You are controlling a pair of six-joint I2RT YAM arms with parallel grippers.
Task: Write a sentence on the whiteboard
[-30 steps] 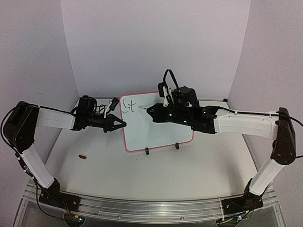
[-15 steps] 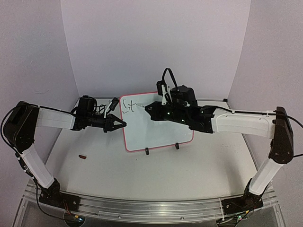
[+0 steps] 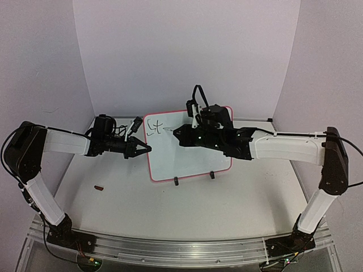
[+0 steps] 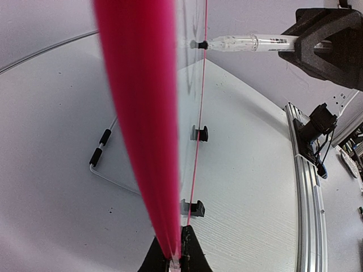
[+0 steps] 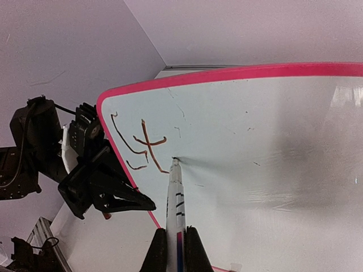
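Note:
The whiteboard [image 3: 190, 161] stands tilted on its two black clips [image 3: 176, 181], pink-red border around it. Of the sentence [image 3: 154, 127] only the letters "St" show, at the top left of the board; they also show in the right wrist view [image 5: 139, 143]. My left gripper [image 3: 146, 148] is shut on the board's left edge [image 4: 139, 113]. My right gripper [image 3: 180, 134] is shut on a white marker [image 5: 176, 204]. The marker's tip [image 5: 174, 160] meets the board just right of the "t". The marker also shows in the left wrist view [image 4: 244, 42].
A small dark red cap-like piece [image 3: 100, 187] lies on the table left of the board. A bent wire with black sleeves [image 4: 101, 156] lies behind the board. An aluminium rail [image 3: 170, 249] runs along the near edge. Walls close in on three sides.
My right wrist has shifted slightly to the left, with the marker tip staying just right of the "St". The left arm and board have not moved.

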